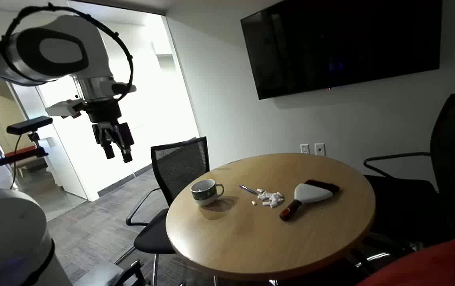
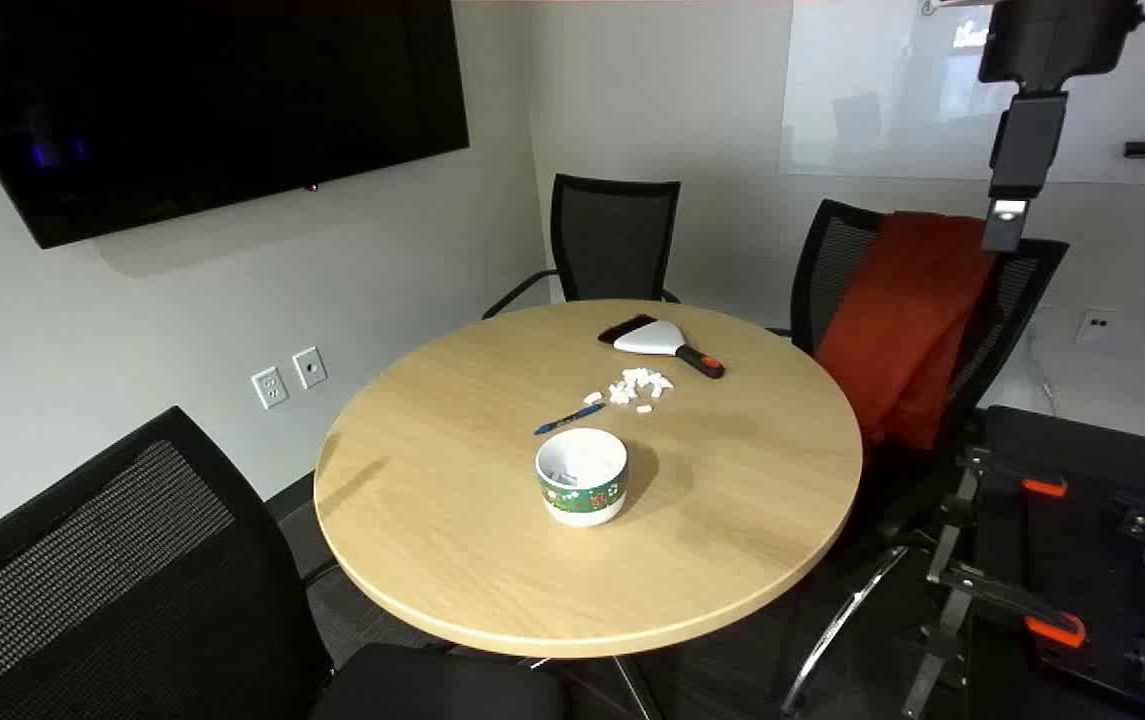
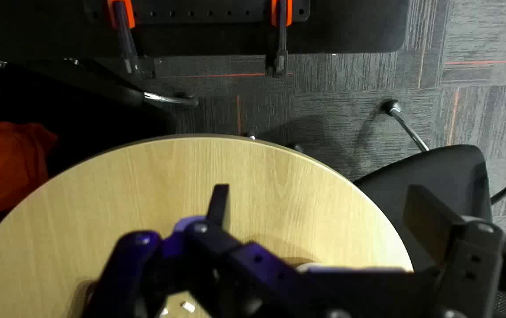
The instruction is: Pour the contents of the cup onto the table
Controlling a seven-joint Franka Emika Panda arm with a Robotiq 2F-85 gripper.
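A white cup with a green patterned band stands upright on the round wooden table in both exterior views, cup (image 1: 204, 195) (image 2: 584, 492) and table (image 1: 227, 238) (image 2: 432, 480). Its handle shows in an exterior view. Some pale bits (image 2: 564, 477) lie inside it. In the wrist view a sliver of its rim (image 3: 308, 266) shows; the gripper body hides the rest. My gripper (image 1: 118, 155) is raised well above table height, apart from the cup. In the wrist view my gripper (image 3: 319, 194) has its fingers wide apart with nothing between them.
Several loose white pieces (image 1: 273, 198) (image 2: 637, 385) lie on the table beside a blue pen (image 1: 248, 189) (image 2: 569, 419) and a white brush with a dark handle (image 1: 312, 194) (image 2: 654, 340). Black chairs (image 1: 179, 167) (image 2: 615, 240) surround the table, one with a red cloth (image 2: 912, 320).
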